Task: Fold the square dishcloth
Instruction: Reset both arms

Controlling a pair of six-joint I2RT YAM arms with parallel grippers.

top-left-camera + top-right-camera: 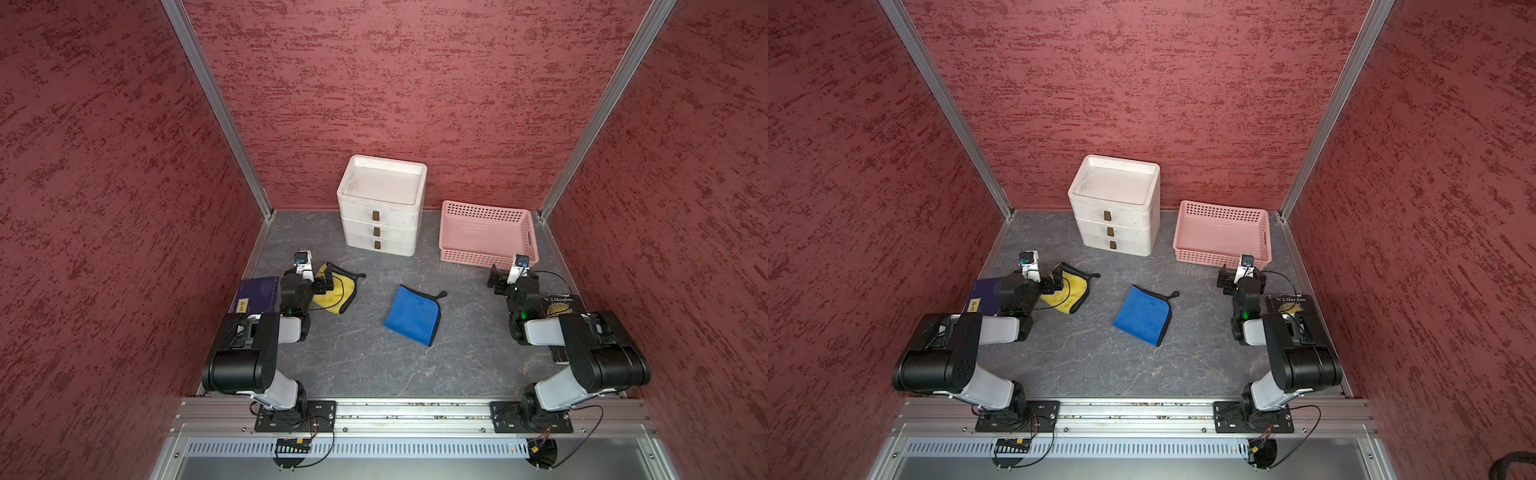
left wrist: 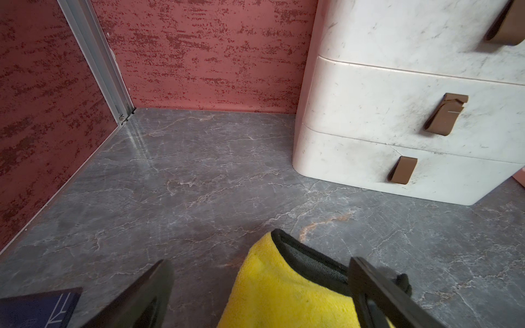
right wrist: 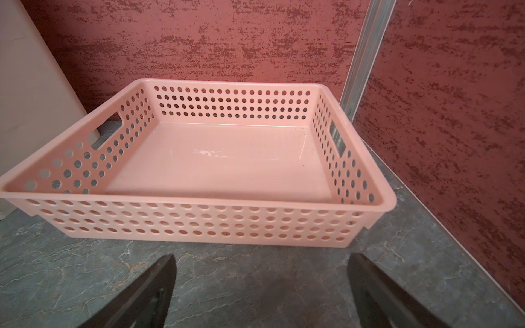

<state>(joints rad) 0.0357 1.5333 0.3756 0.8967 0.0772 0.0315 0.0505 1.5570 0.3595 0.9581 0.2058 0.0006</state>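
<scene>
The blue dishcloth (image 1: 413, 314), plush with black piping and a corner loop, lies folded mid-tabletop (image 1: 353, 365), well apart from both claws. The left claw (image 1: 326, 284) is spread above a fluffy yellow dishcloth (image 2: 284, 292); the right claw (image 1: 496, 280), also spread, faces a perforated pink basket (image 3: 199, 221)

**Two dishcloths lying on the surface**

A blue dishcloth (image 1: 411, 313) (image 1: 1142, 313) is seen lying flat near the middle of the grey marbled surface (image 1: 374, 365), folded over on itself and turned askew. Its black-trimmed edges are stacked along the right side, and a black loop (image 1: 442, 295) sticks out at the far corner. A yellow dishcloth (image 1: 347, 291) (image 1: 1077, 286) (image 2: 284, 289), also black-trimmed, is loosely doubled over well to its left, with a grey underside shown.
</scene>
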